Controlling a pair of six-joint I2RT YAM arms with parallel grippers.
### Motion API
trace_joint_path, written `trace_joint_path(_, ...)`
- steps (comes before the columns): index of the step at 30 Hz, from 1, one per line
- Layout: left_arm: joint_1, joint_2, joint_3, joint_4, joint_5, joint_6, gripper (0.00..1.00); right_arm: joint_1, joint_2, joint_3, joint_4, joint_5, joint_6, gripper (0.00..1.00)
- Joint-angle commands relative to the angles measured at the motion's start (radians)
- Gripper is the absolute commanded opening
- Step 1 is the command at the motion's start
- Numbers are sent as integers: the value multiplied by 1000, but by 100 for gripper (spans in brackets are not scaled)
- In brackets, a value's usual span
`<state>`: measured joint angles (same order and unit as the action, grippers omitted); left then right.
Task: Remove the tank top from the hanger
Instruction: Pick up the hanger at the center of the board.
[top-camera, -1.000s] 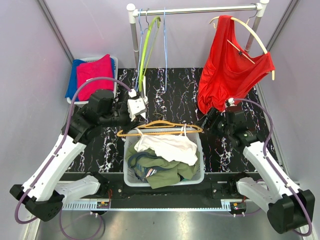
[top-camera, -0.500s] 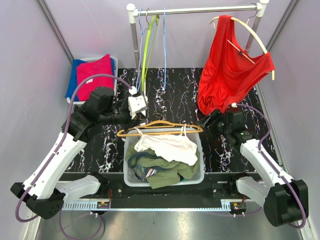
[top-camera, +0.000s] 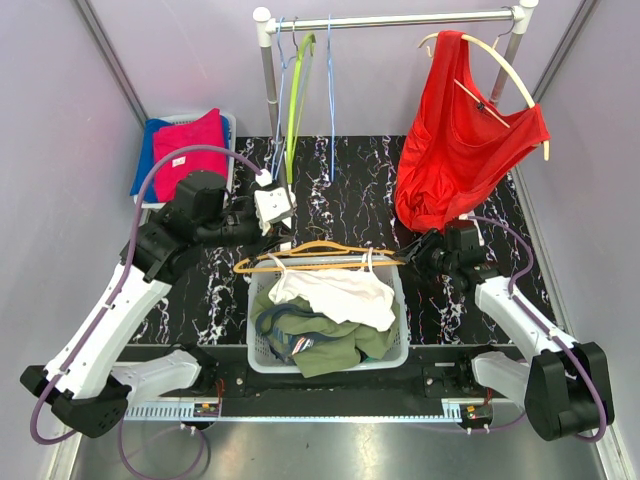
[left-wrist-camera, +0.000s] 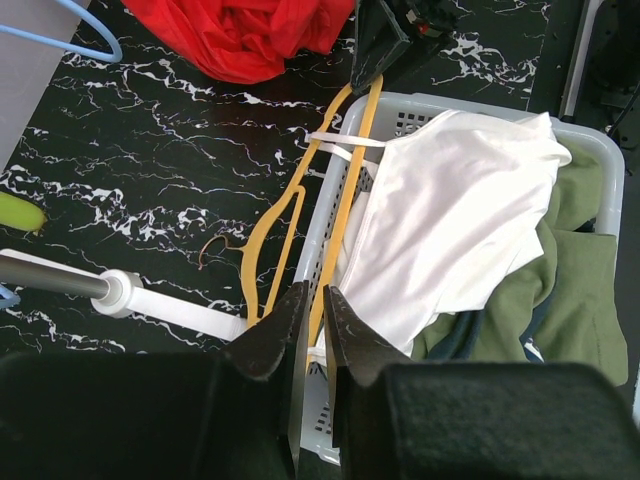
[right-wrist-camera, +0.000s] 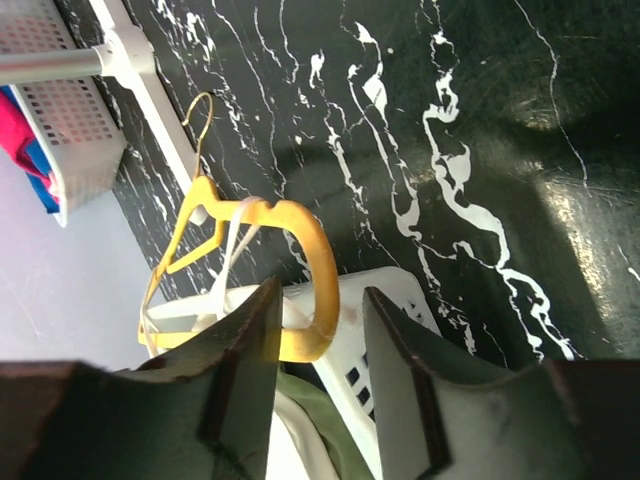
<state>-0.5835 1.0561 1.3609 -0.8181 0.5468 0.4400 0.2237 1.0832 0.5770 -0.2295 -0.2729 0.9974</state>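
Note:
A white tank top (top-camera: 340, 290) hangs by its straps on a yellow hanger (top-camera: 320, 255) lying across the back rim of the white basket (top-camera: 400, 340). My right gripper (top-camera: 415, 250) is partly open, its jaws either side of the hanger's curved right end (right-wrist-camera: 322, 262) and closing on it. My left gripper (top-camera: 273, 207) is shut and empty, above the table behind the basket's left corner. In the left wrist view its jaws (left-wrist-camera: 312, 300) point down over the hanger (left-wrist-camera: 290, 200), the basket rim and the tank top (left-wrist-camera: 450, 220).
A red tank top (top-camera: 450, 140) hangs on a wooden hanger (top-camera: 515, 70) from the rail (top-camera: 400, 18), reaching down near the right arm. Green and blue hangers (top-camera: 297, 90) hang at the rail's left. A bin of pink and blue clothes (top-camera: 185, 150) sits far left. Green clothing fills the basket.
My right gripper has moved down to the yellow hanger's right end. My left gripper has drifted slightly back and up, still shut.

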Motion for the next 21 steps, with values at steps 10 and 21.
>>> trace_joint_path(10, 4, -15, 38, 28, 28, -11, 15, -7, 9, -2, 94, 11, 30, 34)
trace_joint_path(21, 4, -21, 41, 28, 25, -6, 15, -7, 6, 0, 116, 5, 26, 0)
